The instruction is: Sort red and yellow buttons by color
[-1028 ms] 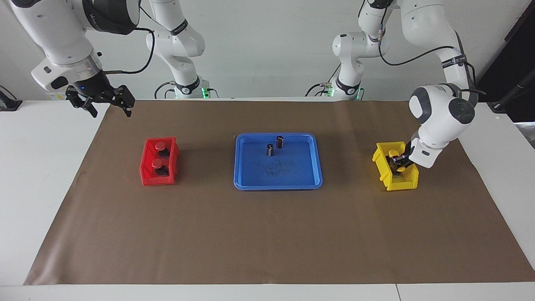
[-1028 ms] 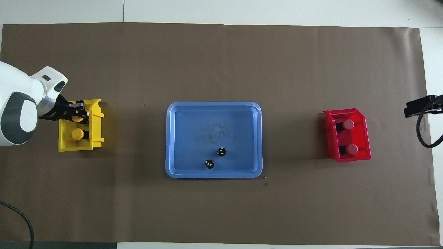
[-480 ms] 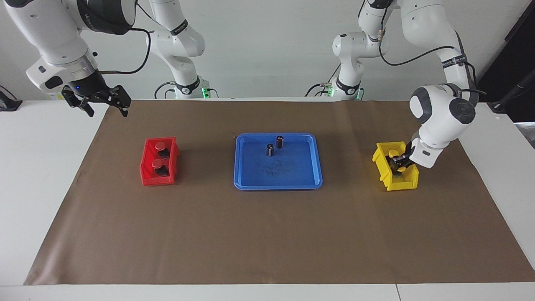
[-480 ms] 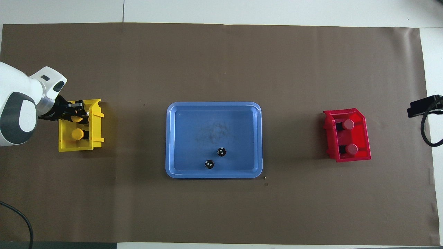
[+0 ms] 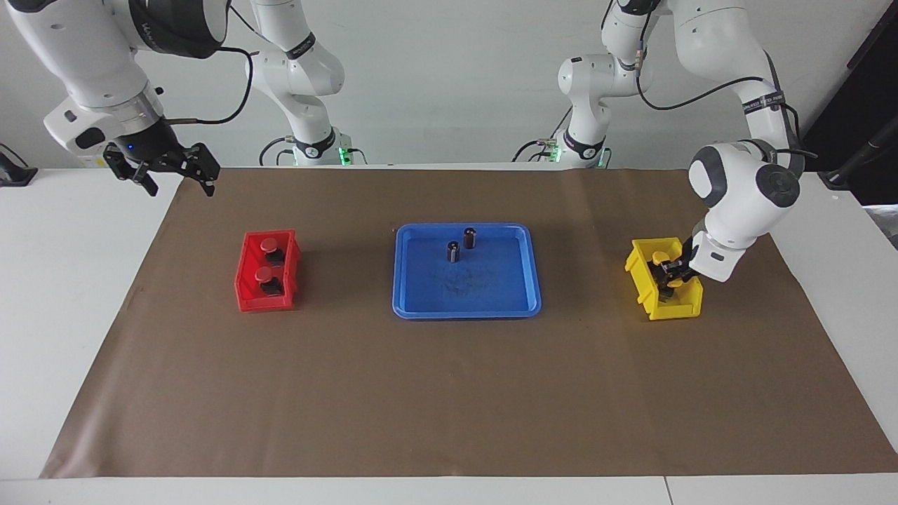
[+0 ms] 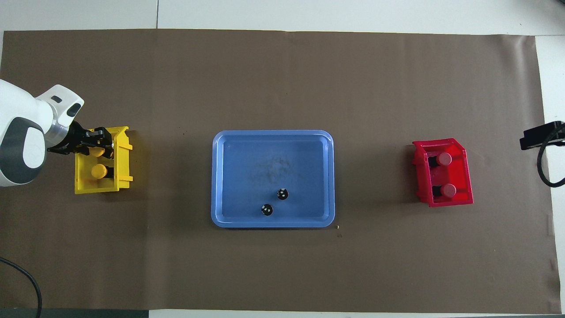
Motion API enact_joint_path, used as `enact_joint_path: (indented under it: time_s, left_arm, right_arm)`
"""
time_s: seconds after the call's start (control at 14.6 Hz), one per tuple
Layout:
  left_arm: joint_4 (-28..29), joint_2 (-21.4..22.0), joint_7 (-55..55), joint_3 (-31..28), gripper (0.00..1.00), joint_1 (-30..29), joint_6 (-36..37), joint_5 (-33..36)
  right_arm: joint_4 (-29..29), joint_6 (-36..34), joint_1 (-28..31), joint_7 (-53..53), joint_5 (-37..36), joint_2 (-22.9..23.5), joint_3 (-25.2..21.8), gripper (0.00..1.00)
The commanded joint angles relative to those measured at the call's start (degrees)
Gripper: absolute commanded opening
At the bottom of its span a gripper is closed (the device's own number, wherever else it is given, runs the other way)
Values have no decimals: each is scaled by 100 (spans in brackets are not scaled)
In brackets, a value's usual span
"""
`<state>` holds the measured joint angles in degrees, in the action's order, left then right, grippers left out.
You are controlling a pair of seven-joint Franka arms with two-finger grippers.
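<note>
Two red buttons (image 5: 267, 245) (image 5: 264, 273) sit in the red bin (image 5: 245, 284) toward the right arm's end; the overhead view shows them too (image 6: 444, 159) (image 6: 449, 190). Two yellow buttons (image 6: 99, 171) (image 6: 96, 151) lie in the yellow bin (image 6: 125, 159) toward the left arm's end. My left gripper (image 5: 671, 271) reaches down into the yellow bin (image 5: 677, 308), over the button farther from the robots, and partly hides it; it also shows in the overhead view (image 6: 98, 138). My right gripper (image 5: 179, 181) is open and empty, raised near the middle of the paper's edge on the right arm's side; its edge shows in the overhead view (image 6: 536, 135).
A blue tray (image 5: 519, 305) lies mid-table with two dark cylinders with silvery tops (image 5: 454, 251) (image 5: 469, 238) standing in the part of it nearest the robots. Brown paper (image 5: 449, 393) covers the table. A cable (image 6: 545, 172) hangs by the right gripper.
My right gripper barely moved. My left arm's wrist barely moved at the yellow bin. The buttons and cylinders have stayed put.
</note>
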<state>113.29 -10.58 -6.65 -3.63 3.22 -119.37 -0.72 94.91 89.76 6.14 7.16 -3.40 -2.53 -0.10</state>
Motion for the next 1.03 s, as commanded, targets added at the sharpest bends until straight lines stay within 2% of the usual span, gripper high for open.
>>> enact_joint_path:
  time_s: [0.0, 0.07, 0.21, 0.41, 0.55, 0.75, 0.96]
  left_arm:
    - [-586, 22, -47, 12, 70, -49, 701, 116]
    - [-859, 12, -47, 12, 76, -40, 1079, 116]
    - [-1185, 65, -30, 20, 100, -40, 1485, 99]
    - [-1757, 362, -38, 29, 100, 30, 2197, 81]
    - [-1793, 801, -12, 91, 100, 82, 2522, 134]
    - [-1802, 1294, 576, 82, 100, 127, 3005, 64]
    - [-2055, 1375, 586, 91, 100, 127, 3577, 63]
  right_arm:
    - [-8, -117, -25, -48, 94, -29, 2, 100]
    - [1, -117, -16, -48, 94, -37, -7, 100]
    - [19, -117, 1, -39, 94, -46, -7, 100]
    - [28, -117, -34, -48, 103, -46, 2, 100]
    - [28, -117, -42, -48, 103, -46, 10, 100]
    - [19, -117, 1, -74, 312, -46, 2, 100]
    - [19, -99, 10, -74, 340, -46, -7, 100]
